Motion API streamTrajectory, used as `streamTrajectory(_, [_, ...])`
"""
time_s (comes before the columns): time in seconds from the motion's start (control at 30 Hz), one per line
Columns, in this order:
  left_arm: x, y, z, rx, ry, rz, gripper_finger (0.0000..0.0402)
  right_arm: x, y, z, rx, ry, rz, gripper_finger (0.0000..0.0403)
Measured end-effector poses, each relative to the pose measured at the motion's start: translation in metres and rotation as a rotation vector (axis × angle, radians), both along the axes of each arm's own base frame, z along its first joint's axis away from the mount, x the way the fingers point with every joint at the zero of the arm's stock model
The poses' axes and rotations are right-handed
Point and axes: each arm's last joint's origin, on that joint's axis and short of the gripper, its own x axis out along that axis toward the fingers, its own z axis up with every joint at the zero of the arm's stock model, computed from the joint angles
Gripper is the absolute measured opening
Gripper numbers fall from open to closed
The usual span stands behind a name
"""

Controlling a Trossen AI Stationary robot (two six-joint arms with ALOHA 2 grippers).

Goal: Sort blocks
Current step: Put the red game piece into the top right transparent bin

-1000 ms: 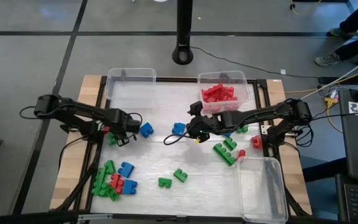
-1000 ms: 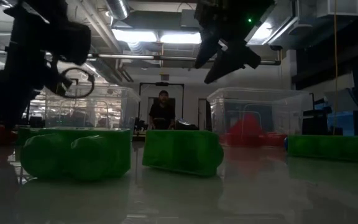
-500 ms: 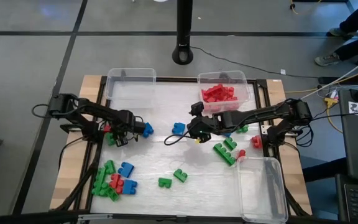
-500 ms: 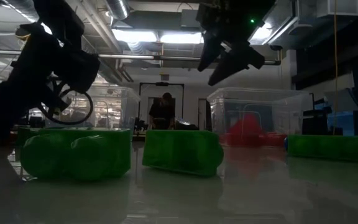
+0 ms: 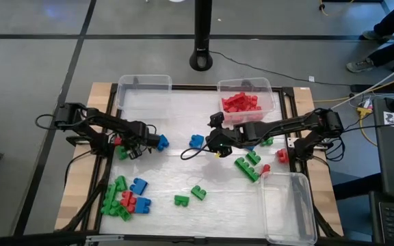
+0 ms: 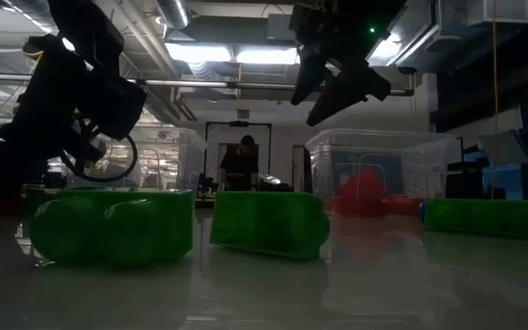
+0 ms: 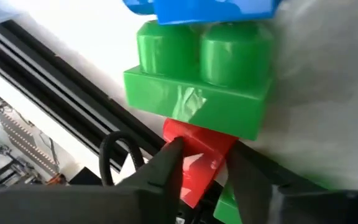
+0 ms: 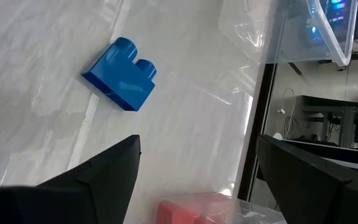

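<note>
The bench has a pale, glossy top inside a dark frame with wooden edges, standing on a grey floor. Three clear bins sit on it: an empty bin at the far left, a bin of red blocks at the far right, and a third bin at the near right. Loose blocks lie scattered: a mixed pile of green, red and blue at the near left, two green blocks near the middle, green ones right of centre, and a blue block in the middle. In the low view a person stands in the room beyond, under ceiling lights.

The left arm reaches in from the left edge, its left tool low among a small cluster beside another blue block. In the left wrist view its fingers are narrowed on a red block tucked under a green block.

The right arm stretches across from the right side; its right tool hangs above the bench just beside the middle blue block, fingers spread wide and holding nothing.
</note>
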Motion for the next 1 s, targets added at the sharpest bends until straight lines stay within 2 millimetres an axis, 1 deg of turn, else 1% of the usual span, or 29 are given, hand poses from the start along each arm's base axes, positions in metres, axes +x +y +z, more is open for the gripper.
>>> streamTrajectory(0.2, [-0.001, 0.001, 0.001, 0.048, 0.008, 0.005, 0.0029, 0.000, 0.000, 0.000, 0.000, 0.002, 0.000, 0.0319])
streamTrajectory(0.23, [-0.001, 0.000, -0.001, 0.028, -0.004, 0.017, 0.0019, 0.000, 0.000, 0.000, 0.000, 0.003, 0.000, 0.0319])
streamTrajectory(0.3, [-0.001, 0.000, -0.001, 0.024, 0.005, 0.018, 0.0007, -0.001, 0.000, 0.000, 0.000, 0.008, 0.000, 0.0319])
streamTrajectory(0.53, [-0.001, 0.001, 0.001, 0.054, 0.007, 0.020, 0.0004, -0.003, 0.000, -0.002, 0.012, 0.025, -0.020, 0.0319])
streamTrajectory(0.7, [0.002, 0.000, 0.006, 0.073, -0.014, 0.002, 0.0004, -0.006, 0.010, -0.003, 0.021, 0.044, -0.009, 0.0319])
streamTrajectory(0.83, [0.009, -0.005, 0.020, 0.075, -0.076, -0.051, 0.0002, -0.009, 0.025, -0.003, 0.017, 0.047, 0.021, 0.0319])
streamTrajectory(1.0, [0.017, -0.013, 0.050, 0.088, -0.249, -0.130, 0.0002, -0.011, 0.037, -0.002, -0.049, 0.027, 0.022, 0.0319])
